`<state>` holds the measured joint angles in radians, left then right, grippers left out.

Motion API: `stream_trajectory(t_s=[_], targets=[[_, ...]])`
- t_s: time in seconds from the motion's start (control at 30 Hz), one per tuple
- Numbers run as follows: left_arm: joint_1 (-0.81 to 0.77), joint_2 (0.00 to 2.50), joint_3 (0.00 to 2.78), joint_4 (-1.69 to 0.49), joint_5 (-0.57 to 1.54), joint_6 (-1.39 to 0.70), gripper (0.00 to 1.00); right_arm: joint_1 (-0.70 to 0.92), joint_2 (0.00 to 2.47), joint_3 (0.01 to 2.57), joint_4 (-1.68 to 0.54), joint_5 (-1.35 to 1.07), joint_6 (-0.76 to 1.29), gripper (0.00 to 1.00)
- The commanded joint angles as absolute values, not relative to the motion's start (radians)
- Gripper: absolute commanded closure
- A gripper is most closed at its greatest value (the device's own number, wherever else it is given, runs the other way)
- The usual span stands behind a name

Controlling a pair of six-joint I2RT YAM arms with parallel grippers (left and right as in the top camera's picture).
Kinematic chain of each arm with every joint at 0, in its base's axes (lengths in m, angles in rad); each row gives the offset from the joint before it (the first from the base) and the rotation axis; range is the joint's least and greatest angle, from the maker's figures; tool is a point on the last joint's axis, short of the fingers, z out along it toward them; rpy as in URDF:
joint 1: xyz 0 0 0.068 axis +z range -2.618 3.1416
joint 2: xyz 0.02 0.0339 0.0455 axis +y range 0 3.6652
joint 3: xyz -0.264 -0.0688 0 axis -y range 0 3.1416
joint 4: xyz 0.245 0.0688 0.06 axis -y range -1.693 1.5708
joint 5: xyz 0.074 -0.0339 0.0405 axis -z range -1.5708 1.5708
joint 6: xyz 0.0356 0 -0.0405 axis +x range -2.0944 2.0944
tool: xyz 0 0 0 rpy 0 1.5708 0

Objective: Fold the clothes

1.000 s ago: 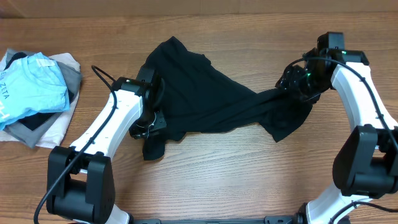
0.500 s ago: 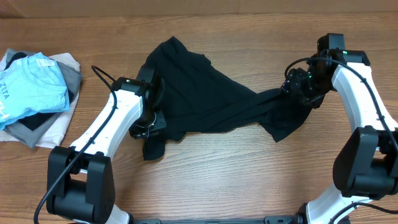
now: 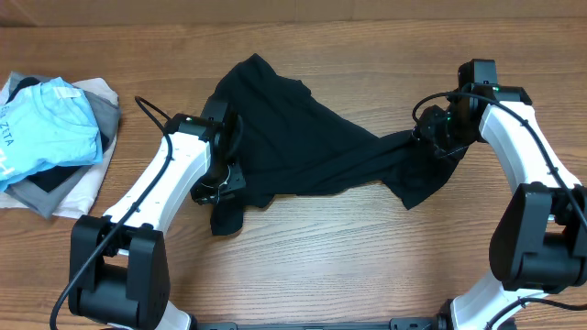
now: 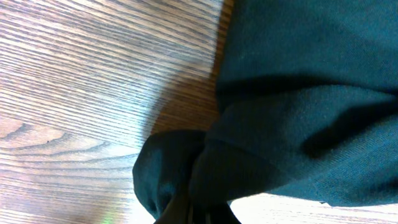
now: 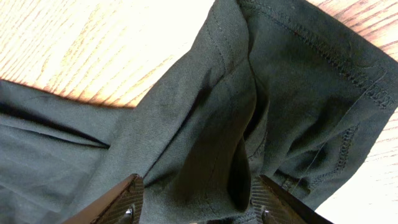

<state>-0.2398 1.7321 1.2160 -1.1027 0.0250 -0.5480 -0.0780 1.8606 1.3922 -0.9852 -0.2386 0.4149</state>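
A black garment (image 3: 312, 147) lies crumpled across the middle of the wooden table (image 3: 348, 257). My left gripper (image 3: 218, 186) sits at its lower left corner. In the left wrist view the left gripper (image 4: 199, 214) is pinched shut on a bunched wad of the black cloth (image 4: 298, 93). My right gripper (image 3: 429, 139) is over the garment's right end. In the right wrist view its fingers (image 5: 199, 193) are spread wide, with a raised fold of the black cloth (image 5: 205, 124) between them. A stitched hem shows at the upper right.
A pile of other clothes lies at the far left of the table. A light blue shirt (image 3: 46, 128) is on top, with grey and white pieces under it. Bare wood runs along the table's front.
My right arm has lowered slightly and its gripper has settled closer onto the garment's right end. The left arm and the garment have not visibly moved.
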Motion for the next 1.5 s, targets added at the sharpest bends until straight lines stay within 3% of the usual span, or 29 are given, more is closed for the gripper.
stream_trajectory(t_s=[0.0, 0.13, 0.23, 0.33, 0.4, 1.47], targets=[[-0.235, 1.720, 1.219, -1.100, 0.020, -0.564, 0.96, -0.076, 1.843, 1.365, -0.972, -0.236, 0.428, 0.43], [-0.235, 1.720, 1.219, -1.100, 0.020, -0.564, 0.96, -0.074, 1.844, 1.320, -0.928, -0.241, 0.447, 0.47], [-0.235, 1.720, 1.219, -1.100, 0.020, -0.564, 0.96, -0.074, 1.844, 1.319, -0.915, -0.241, 0.447, 0.62], [-0.235, 1.720, 1.219, -1.100, 0.020, -0.564, 0.96, -0.074, 1.844, 1.319, -0.909, -0.240, 0.447, 0.87], [-0.235, 1.720, 1.219, -1.100, 0.020, -0.564, 0.96, -0.074, 1.844, 1.320, -0.905, -0.239, 0.447, 0.96], [-0.235, 1.720, 1.219, -1.087, 0.020, -0.564, 0.96, -0.074, 1.844, 1.481, -1.106, -0.082, 0.395, 0.93]])
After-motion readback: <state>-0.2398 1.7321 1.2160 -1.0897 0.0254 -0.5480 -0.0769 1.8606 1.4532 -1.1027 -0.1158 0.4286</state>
